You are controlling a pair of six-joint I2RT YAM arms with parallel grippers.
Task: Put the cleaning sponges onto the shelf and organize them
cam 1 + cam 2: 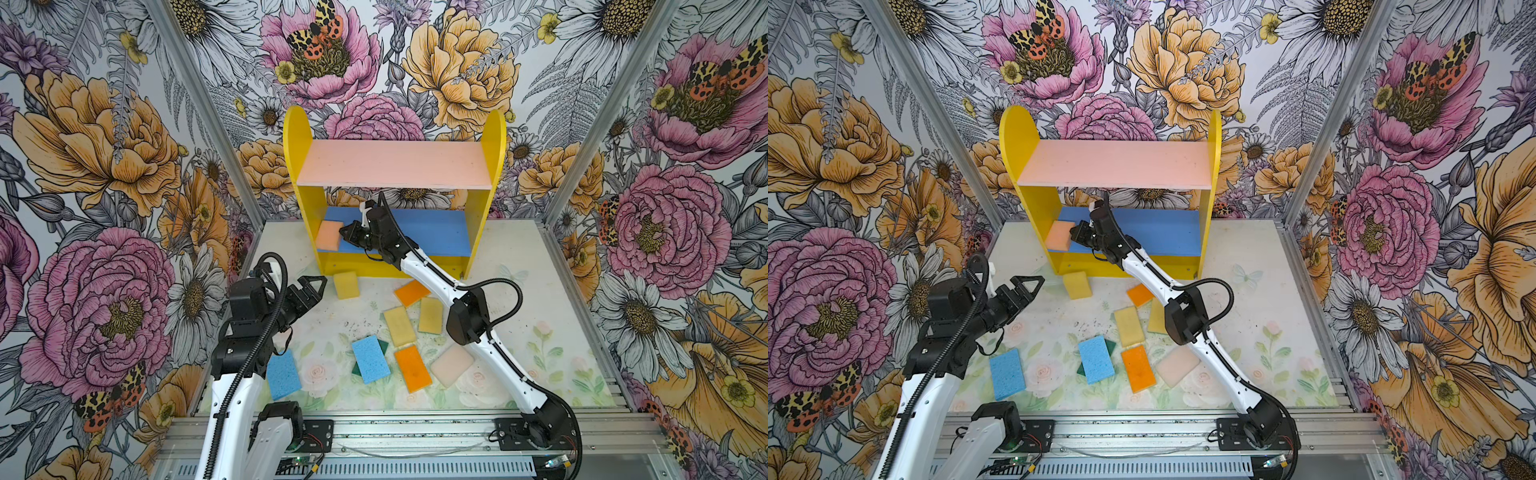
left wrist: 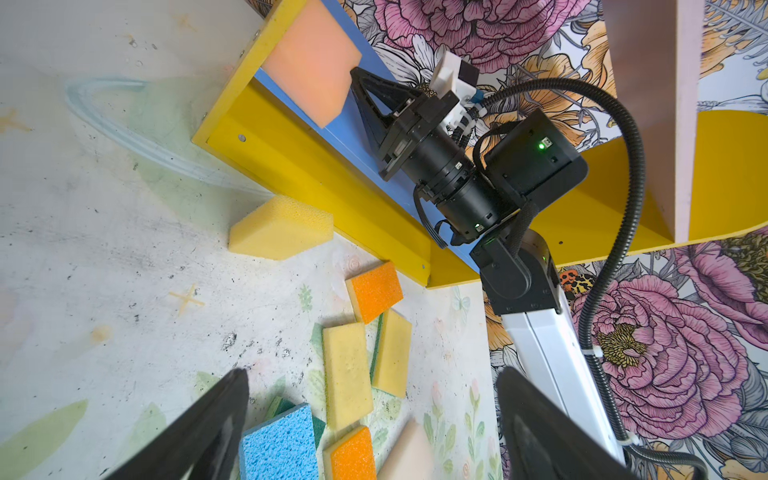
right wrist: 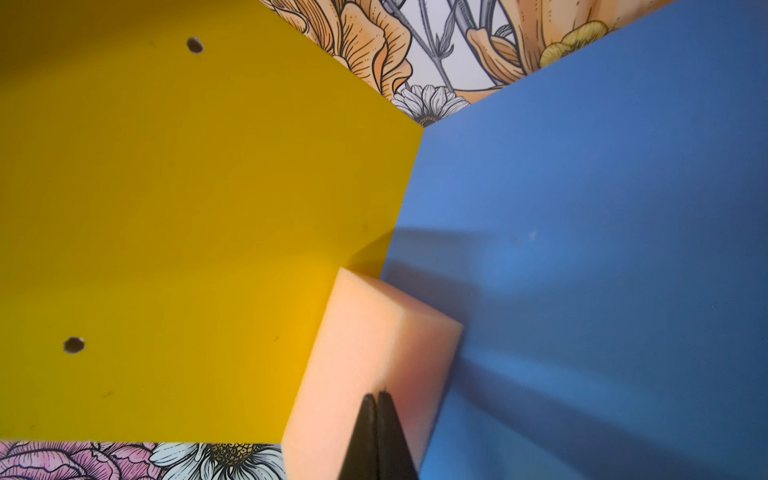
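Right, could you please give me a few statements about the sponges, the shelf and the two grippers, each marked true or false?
1. The peach-pink sponge is at one end of the blue lower board of the shelf. True.
2. The right gripper is wide open, far from that sponge. False: its jaws are shut, with the tips against the sponge.
3. The left gripper is open and holds nothing. True.
4. Two sponges lie on the pink upper board. False: it bears none.
5. Both blue sponges are on the shelf. False: they lie on the table.
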